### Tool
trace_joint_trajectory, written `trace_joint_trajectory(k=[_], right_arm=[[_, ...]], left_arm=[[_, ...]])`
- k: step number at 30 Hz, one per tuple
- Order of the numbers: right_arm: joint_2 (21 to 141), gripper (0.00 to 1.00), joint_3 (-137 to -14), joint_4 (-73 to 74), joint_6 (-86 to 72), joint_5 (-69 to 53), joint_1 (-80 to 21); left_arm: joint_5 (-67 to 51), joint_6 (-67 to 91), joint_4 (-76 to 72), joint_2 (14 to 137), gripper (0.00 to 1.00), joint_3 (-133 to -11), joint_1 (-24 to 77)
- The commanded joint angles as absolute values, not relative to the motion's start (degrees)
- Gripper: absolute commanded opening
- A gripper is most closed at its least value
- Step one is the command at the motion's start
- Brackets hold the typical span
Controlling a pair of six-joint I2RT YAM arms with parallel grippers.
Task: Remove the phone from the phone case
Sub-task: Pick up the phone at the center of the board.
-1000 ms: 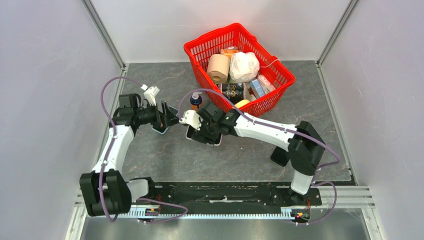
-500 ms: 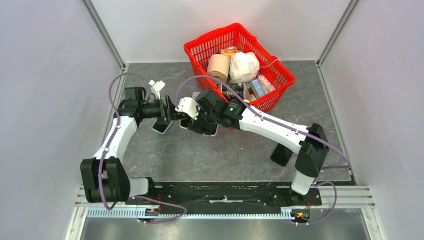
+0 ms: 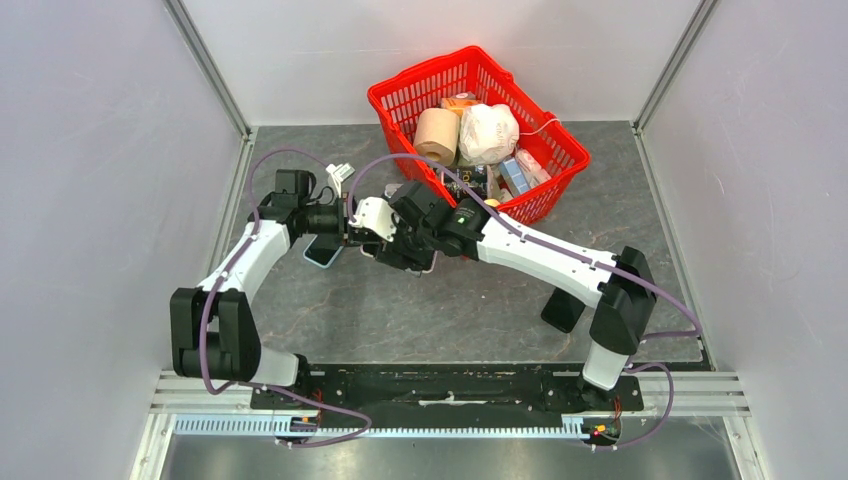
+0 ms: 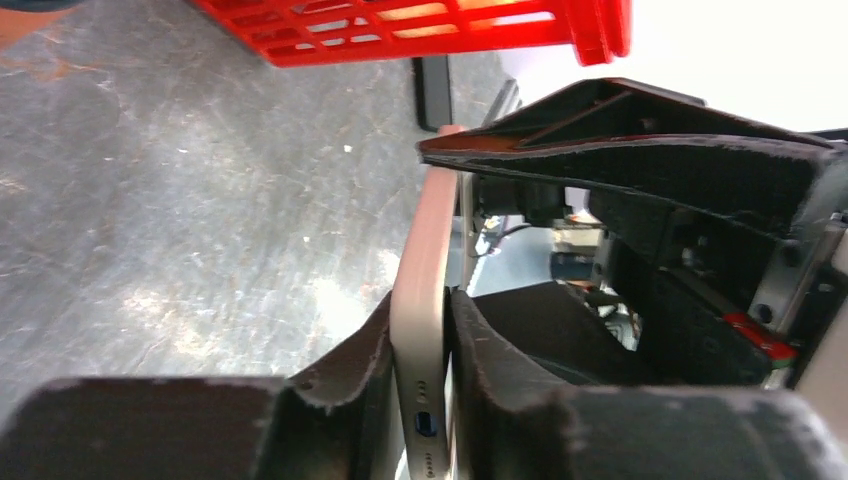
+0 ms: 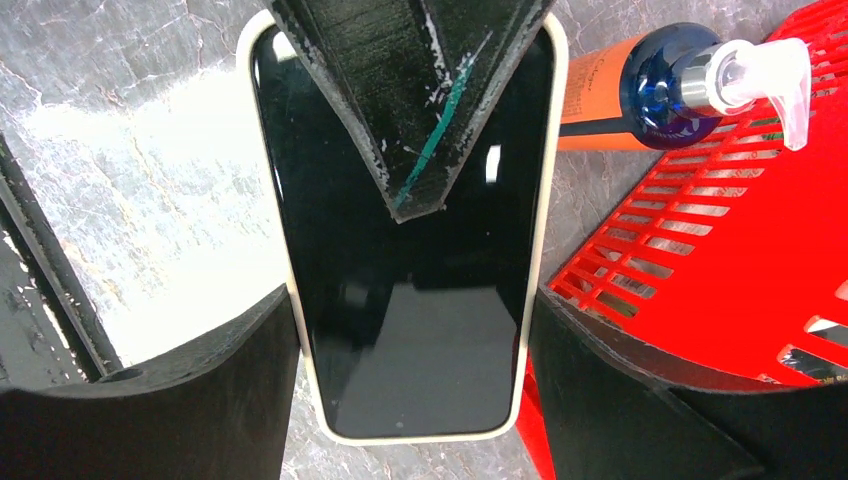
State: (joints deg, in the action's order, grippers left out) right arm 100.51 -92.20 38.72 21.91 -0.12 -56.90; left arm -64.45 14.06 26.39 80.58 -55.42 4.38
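The phone (image 5: 400, 300) shows its black screen inside a cream phone case (image 5: 420, 436). My right gripper (image 5: 412, 310) is shut on the case, one finger pressed against each long side. My left gripper (image 4: 425, 340) is shut on the case (image 4: 425, 280) at the end with the charging port, squeezing it front and back. One of its fingers (image 5: 410, 90) lies across the screen. In the top view the two grippers meet left of the basket, left gripper (image 3: 352, 225) against right gripper (image 3: 400, 250), and the phone is mostly hidden under them.
A red basket (image 3: 395, 135) full of goods stands just behind the grippers. An orange and blue bottle with a clear pump stands beside it. A small light-blue flat object (image 3: 322, 253) lies on the mat below the left gripper. A black block (image 3: 562, 310) sits near the right arm.
My left arm swung right to the phone and its jaws closed on the port end. The right gripper shifted up, still holding the case.
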Motion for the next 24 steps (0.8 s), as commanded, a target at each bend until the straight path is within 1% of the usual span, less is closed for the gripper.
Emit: trace_joint_trajectory(k=[1, 2, 4, 5, 6, 7, 8, 9, 10, 11, 12, 13, 14, 16, 24], right_arm=[[98.2, 0.0, -94.6, 34.6, 22.8, 2.8, -57.3], [98.2, 0.0, -94.6, 34.5, 22.9, 3.1, -57.3], [98.3, 0.01, -94.6, 34.5, 22.6, 3.4, -57.3], [98.3, 0.03, -94.7, 34.8, 22.6, 3.5, -57.3], [98.3, 0.1, -94.8, 35.1, 22.5, 3.2, -57.3], [98.2, 0.2, -94.8, 35.5, 22.4, 2.9, -57.3], [98.0, 0.36, -94.8, 35.9, 22.3, 2.6, -57.3], [97.8, 0.49, -94.5, 36.2, 22.1, 2.3, -57.3], [97.4, 0.57, -94.4, 36.6, 21.9, 1.9, -57.3], [97.1, 0.71, -94.4, 37.2, 21.7, 1.2, -57.3], [96.7, 0.78, -94.4, 38.0, 21.7, 0.3, -57.3], [96.3, 0.83, -94.5, 38.7, 21.6, 0.2, -57.3], [95.9, 0.87, -94.7, 39.9, 21.7, -1.7, -57.3], [95.2, 0.9, -95.6, 42.0, 21.7, -2.2, -57.2], [90.8, 0.93, -99.9, 48.0, 21.5, -3.1, -54.9]], left_arm=[[-67.3, 15.4, 25.1, 81.6, 0.14, -57.7, 4.8], [-67.3, 15.4, 25.1, 81.6, 0.04, -57.7, 4.8], [-67.4, 15.3, 25.1, 81.4, 0.02, -57.8, 4.9], [-67.5, 15.2, 25.1, 81.3, 0.02, -57.9, 4.8], [-67.5, 15.0, 25.1, 81.0, 0.02, -57.9, 4.9], [-67.3, 14.5, 25.4, 80.8, 0.02, -58.1, 4.8], [-67.1, 13.2, 26.4, 80.6, 0.02, -58.6, 4.9], [-66.8, 11.7, 27.9, 80.5, 0.02, -59.2, 4.8], [-66.6, 9.6, 29.6, 80.5, 0.02, -60.1, 4.7], [-66.3, 7.8, 31.6, 80.4, 0.02, -61.1, 4.8], [-65.8, 5.6, 33.3, 80.5, 0.02, -62.1, 4.7], [-65.3, 3.9, 35.0, 80.5, 0.02, -63.0, 4.7], [-64.6, 2.2, 36.4, 80.4, 0.02, -64.1, 4.8], [-62.8, -0.7, 38.7, 80.4, 0.02, -66.2, 4.7], [-62.0, -11.4, 47.0, 80.0, 0.02, -73.6, 4.8]])
